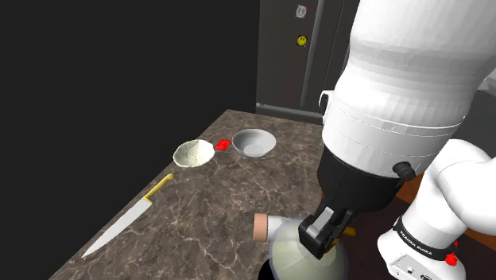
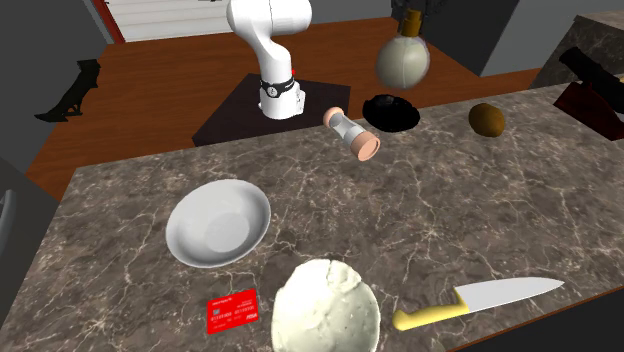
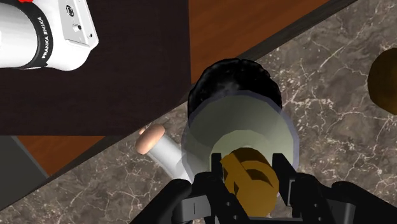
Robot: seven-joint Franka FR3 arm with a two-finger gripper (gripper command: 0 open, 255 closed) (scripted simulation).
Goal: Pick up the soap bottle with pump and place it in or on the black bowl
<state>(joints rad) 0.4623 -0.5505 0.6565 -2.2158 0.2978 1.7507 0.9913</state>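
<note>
A round, pale greenish soap bottle [image 2: 402, 62] with a golden-brown pump on top hangs in the air, upright. It is gripped at the pump by the black gripper [image 3: 251, 186], whose two fingers are clamped against either side of the pump head. The bottle is straight above the black bowl [image 2: 391, 113]; in the second exterior view a small gap shows between the two. The bowl sits on the dark marbled countertop [image 2: 440, 210], at the edge nearest the robot's stand.

Just beside the bowl, a clear shaker [image 2: 352, 133] with a pinkish cap lies on its side. A brown rounded object [image 2: 487, 119] rests near the same edge, on the bowl's other side.

Toward the opposite edge of the countertop are a grey-white bowl [image 2: 218, 222] and a cream bowl [image 2: 325, 306], near each other. A small red card [image 2: 232, 311] lies flat between them, by the edge. A knife [image 2: 480, 300] with a yellow handle lies flat along that same edge, apart from the cream bowl.
</note>
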